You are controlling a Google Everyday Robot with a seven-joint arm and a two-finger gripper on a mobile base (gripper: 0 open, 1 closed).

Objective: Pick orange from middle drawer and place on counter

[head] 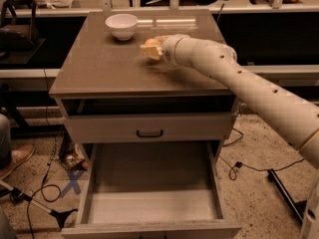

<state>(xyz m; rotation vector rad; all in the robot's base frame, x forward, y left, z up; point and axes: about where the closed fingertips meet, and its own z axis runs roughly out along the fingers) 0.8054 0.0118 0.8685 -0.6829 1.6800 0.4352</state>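
Observation:
My gripper (150, 49) reaches in from the right on a long white arm. It hangs just above the middle of the counter (99, 68). It is shut on the orange (148, 50), which shows as a small pale orange lump at its tip. The middle drawer (149, 205) is pulled wide open at the bottom of the cabinet. Its pale grey floor is bare.
A white bowl (121, 25) stands on the counter's back left, a little left of the gripper. A shut drawer front with a black handle (149, 133) sits above the open drawer. Cables (234, 166) and a blue X mark (74, 182) lie on the floor around the cabinet.

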